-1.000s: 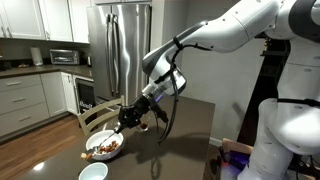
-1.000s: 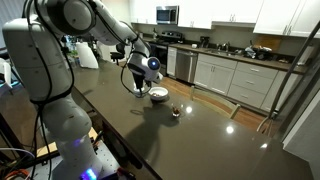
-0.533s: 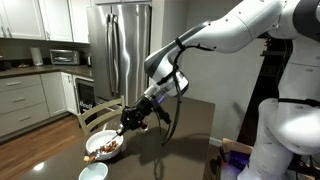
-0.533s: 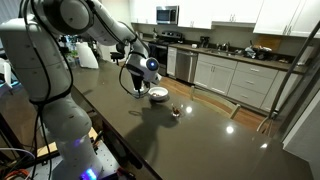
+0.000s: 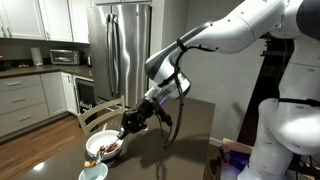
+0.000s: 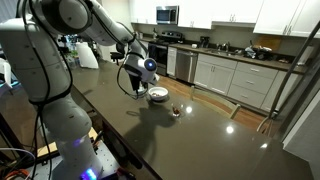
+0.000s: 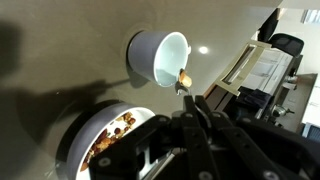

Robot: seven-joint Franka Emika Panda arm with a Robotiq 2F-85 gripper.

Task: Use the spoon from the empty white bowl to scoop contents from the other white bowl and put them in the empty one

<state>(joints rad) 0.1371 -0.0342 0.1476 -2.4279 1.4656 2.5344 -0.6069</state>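
Found two white bowls set near each other on the dark table (image 5: 195, 125), close to one end and near its edge in an exterior view. Saw the other white bowl (image 7: 72, 135), wide and shallow, holding the contents (image 7: 112, 138): a loose heap of small brown and tan chunks across its floor, also visible in an exterior view (image 5: 90, 148). Saw the empty white bowl (image 7: 150, 50) just beside it and apart from it, smaller and deeper, with a clean glossy inside and nothing in it; found it nearer the table's corner in an exterior view (image 5: 93, 172). Made out the spoon (image 7: 182, 84) in the wrist view as a slim, pale, silvery strip reaching forward from the fingers, with two chunks, one pale and one brown, on its tip. Placed that tip at the rim of the empty white bowl in the wrist view; could not tell whether over the opening or just beside it. Could pick out the spoon in only one exterior view. Saw the gripper (image 7: 190, 118) with jaws pressed together and clamped on the spoon's handle, touching neither bowl. Found it raised above the table, by the wide bowl's rim (image 5: 128, 125).
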